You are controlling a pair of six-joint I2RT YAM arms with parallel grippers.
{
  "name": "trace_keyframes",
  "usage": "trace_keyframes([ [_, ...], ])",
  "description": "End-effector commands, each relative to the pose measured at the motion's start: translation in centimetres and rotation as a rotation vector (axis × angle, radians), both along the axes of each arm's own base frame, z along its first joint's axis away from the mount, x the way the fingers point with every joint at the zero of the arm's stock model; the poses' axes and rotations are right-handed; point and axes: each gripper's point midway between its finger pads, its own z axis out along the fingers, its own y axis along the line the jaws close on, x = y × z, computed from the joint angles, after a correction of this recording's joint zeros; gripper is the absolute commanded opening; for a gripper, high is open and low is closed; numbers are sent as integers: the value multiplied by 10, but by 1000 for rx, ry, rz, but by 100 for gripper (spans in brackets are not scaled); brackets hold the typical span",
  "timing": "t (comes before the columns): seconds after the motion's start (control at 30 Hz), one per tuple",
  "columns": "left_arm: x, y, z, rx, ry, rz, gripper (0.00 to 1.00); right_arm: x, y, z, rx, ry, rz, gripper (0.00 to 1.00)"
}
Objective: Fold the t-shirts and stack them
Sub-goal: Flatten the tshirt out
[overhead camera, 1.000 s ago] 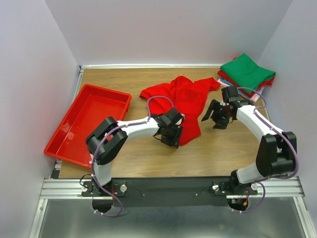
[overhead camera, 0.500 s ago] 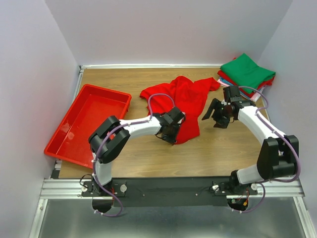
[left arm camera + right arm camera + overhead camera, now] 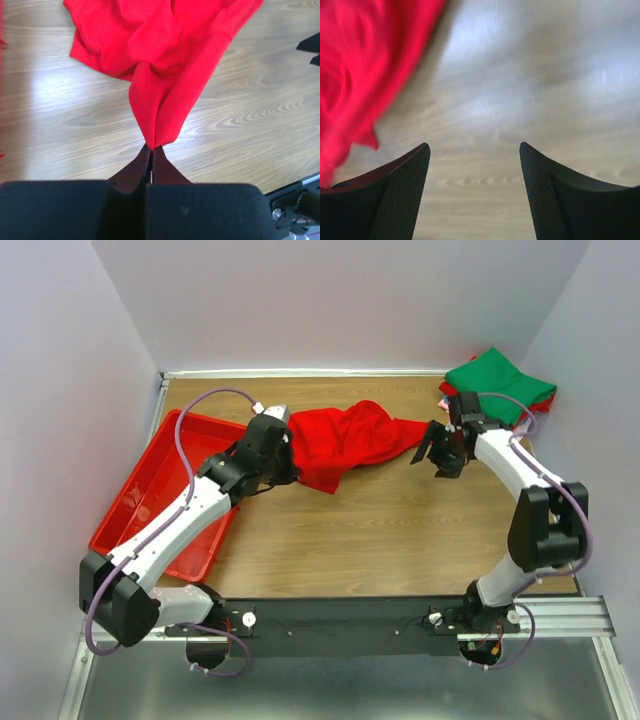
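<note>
Here the bright red t-shirt [image 3: 345, 438] is seen bunched into a long band across the far middle of the worktop [image 3: 400, 530]. Its left end is pinched in the left hand [image 3: 283, 462], which is closed tight on the cloth. The right hand [image 3: 440, 450] is held with its fingers wide apart, just beside the shirt's right end and apart from it.

The stack of folded t-shirts [image 3: 500, 385], a green one on top, is placed in the far right corner, just behind the right hand. The red tray [image 3: 165, 470] is set at the left edge of the worktop. Its near right rim and part of its floor are hidden by the left arm [image 3: 180, 530], which crosses above it.

The pinch is made plain only in the left wrist view: both fingers are pressed together on a pointed tuck of red cloth, and the rest is spread over the wood beyond. In the blurred right wrist view, bare wood is shown between the spread fingers, with red cloth at the left.
</note>
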Motion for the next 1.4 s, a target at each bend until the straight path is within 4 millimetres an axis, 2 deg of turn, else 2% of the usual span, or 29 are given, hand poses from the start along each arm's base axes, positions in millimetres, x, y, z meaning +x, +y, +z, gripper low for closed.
trace_keyframes([
  [0.0, -21, 17, -49, 90, 139, -9, 0, 38, -17, -3, -106, -32, -5, 79],
  [0.07, -24, 22, -57, 107, 158, -7, 0, 50, -18, -3, -119, -44, -10, 78],
  [0.1, -25, 24, -57, 110, 157, -3, 0, 63, -23, 5, -148, -75, -29, 78],
  [0.13, -24, 27, -56, 113, 150, 8, 0, 68, -25, -1, -161, -66, -33, 77],
  [0.27, -20, 39, -52, 117, 143, 38, 0, 93, -37, -1, -172, -80, -88, 74],
  [0.33, -19, 46, -49, 129, 138, 55, 0, 99, -44, -11, -162, -57, -117, 72],
  [0.43, -19, 56, -47, 137, 134, 77, 0, 112, -60, -12, -159, -65, -159, 69],
  [0.47, -20, 59, -48, 143, 139, 78, 0, 115, -66, -19, -168, -54, -169, 69],
  [0.63, -21, 68, -50, 149, 149, 90, 0, 130, -74, -29, -174, -47, -189, 66],
  [0.67, -21, 69, -51, 150, 155, 92, 0, 134, -85, -27, -171, -52, -221, 65],
  [0.87, -20, 70, -55, 157, 176, 95, 0, 135, -95, -41, -172, -22, -264, 58],
  [1.03, -17, 71, -57, 165, 185, 92, 0, 114, -105, -51, -192, 21, -283, 54],
  [1.13, -16, 71, -61, 176, 195, 87, 0, 104, -106, -55, -188, 33, -277, 54],
  [1.37, -11, 71, -63, 187, 202, 80, 0, 106, -100, -62, -160, 32, -252, 52],
])
